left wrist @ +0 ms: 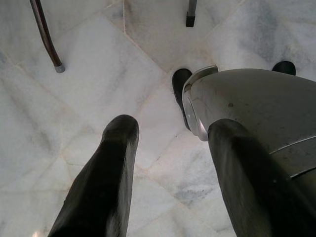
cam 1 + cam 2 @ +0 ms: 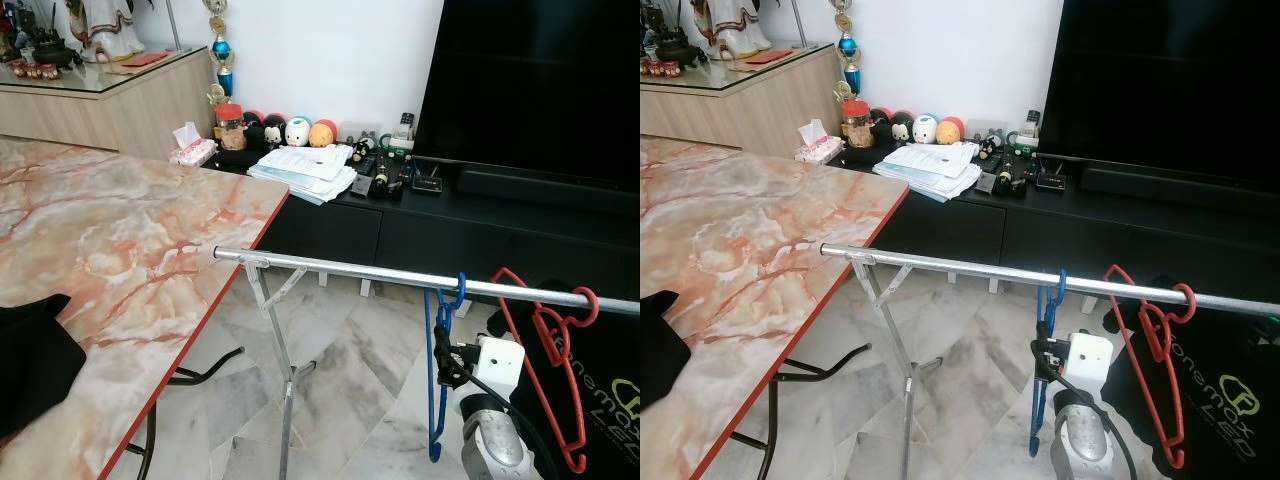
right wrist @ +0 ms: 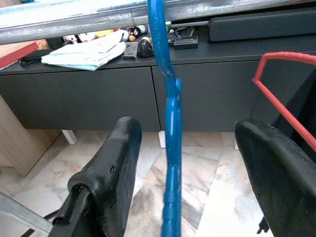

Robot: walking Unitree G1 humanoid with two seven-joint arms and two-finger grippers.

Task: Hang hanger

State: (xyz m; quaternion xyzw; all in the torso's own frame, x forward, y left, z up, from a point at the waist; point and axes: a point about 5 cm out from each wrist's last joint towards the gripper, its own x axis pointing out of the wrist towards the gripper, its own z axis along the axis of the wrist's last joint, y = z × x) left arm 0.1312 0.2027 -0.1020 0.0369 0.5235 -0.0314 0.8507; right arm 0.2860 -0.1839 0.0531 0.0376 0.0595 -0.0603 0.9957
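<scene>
A blue hanger (image 2: 436, 400) hangs by its hook (image 2: 457, 292) on the metal rail (image 2: 340, 268) of a clothes rack. A red hanger (image 2: 545, 375) hangs on the same rail just to its right. My right gripper (image 3: 187, 129) is raised below the rail, open, with the blue hanger's stem (image 3: 170, 128) between its fingers (image 3: 116, 163) and touching neither. In the left eye view its black fingers (image 2: 443, 358) sit right by the blue hanger. My left gripper (image 1: 170, 128) hangs low, open and empty, pointing at the marble floor (image 1: 98, 74).
A marble-patterned table (image 2: 130, 250) with a black cloth (image 2: 30, 360) stands at the left. Behind the rack runs a black TV cabinet (image 2: 330, 230) with papers (image 2: 305, 168), toys and a large TV (image 2: 540, 80). The rack's legs (image 2: 285, 390) spread over the floor. A black shirt hangs lower right.
</scene>
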